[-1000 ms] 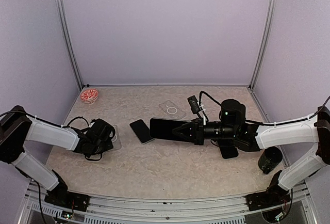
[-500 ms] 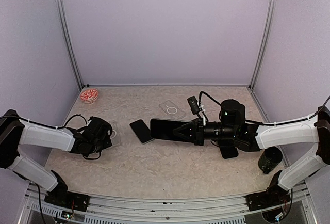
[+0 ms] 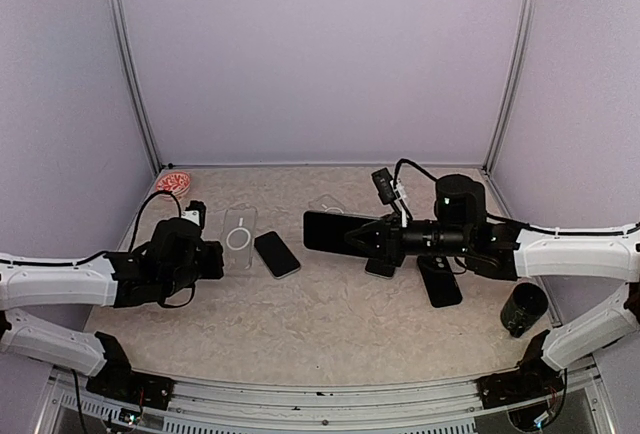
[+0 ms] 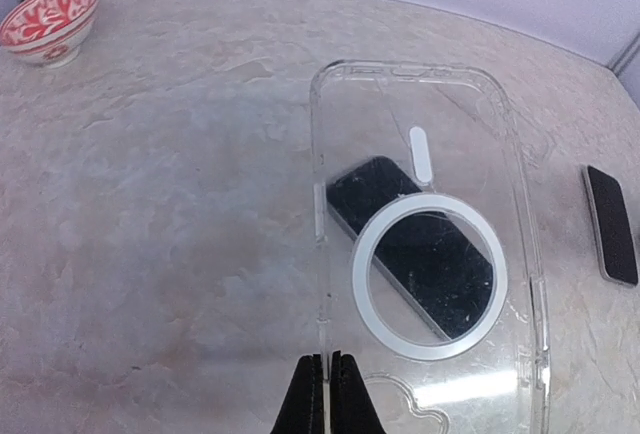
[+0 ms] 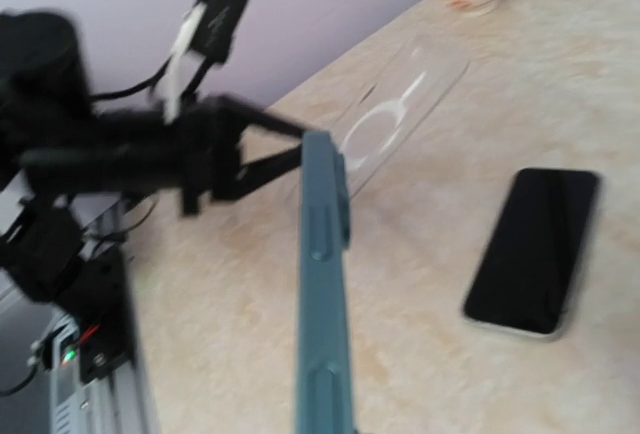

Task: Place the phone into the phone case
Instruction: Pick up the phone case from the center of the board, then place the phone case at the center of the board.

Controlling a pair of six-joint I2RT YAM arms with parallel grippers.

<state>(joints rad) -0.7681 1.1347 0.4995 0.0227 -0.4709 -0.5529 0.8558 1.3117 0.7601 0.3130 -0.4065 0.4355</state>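
Clear case [image 3: 240, 239] lifted since — left wrist shows phone [image 4: 415, 249] through it.

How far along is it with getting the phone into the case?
Pick-up looks done: the left jaws pinch the clear case by its edge, and the right jaws hold a dark phone. The two are apart, so lining up and pressing the phone in remains.

Pale lilac walls [image 3: 320, 54] close in the back and both sides, joined at the rear corners by slim silver metal posts [image 3: 130, 64]. The table top [image 3: 330, 324] is beige with a marbled, veined pattern under soft, even light. A metal rail [image 3: 320, 394] runs along its near edge.
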